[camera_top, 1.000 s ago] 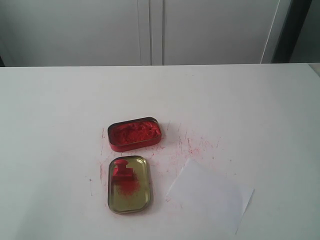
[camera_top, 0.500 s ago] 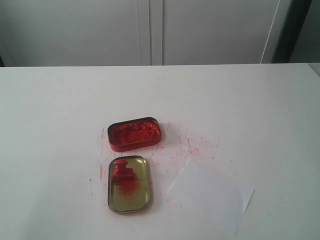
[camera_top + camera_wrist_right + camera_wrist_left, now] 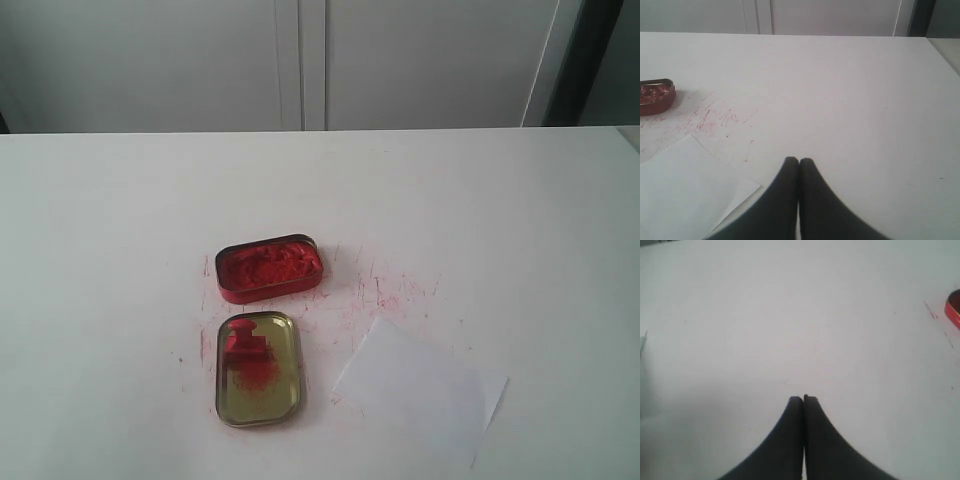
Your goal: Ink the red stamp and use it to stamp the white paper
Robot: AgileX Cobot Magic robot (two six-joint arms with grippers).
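The small red stamp [image 3: 247,345] lies inside the gold tin lid [image 3: 258,368], near its far end, beside a red smudge. Behind the lid stands the red tin of crumbly ink [image 3: 269,267]. The white paper [image 3: 420,388] lies at an angle to the right of the lid, and no stamp mark shows on it. Neither arm appears in the exterior view. My left gripper [image 3: 803,399] is shut and empty over bare table, the ink tin [image 3: 954,307] at the edge of its view. My right gripper [image 3: 799,160] is shut and empty, held well above the table.
Red ink scratches and smears [image 3: 375,290] mark the white table [image 3: 120,220] between the tin and the paper. White cabinet doors [image 3: 300,60] stand behind the table's far edge. The table's right edge [image 3: 942,55] shows in the right wrist view.
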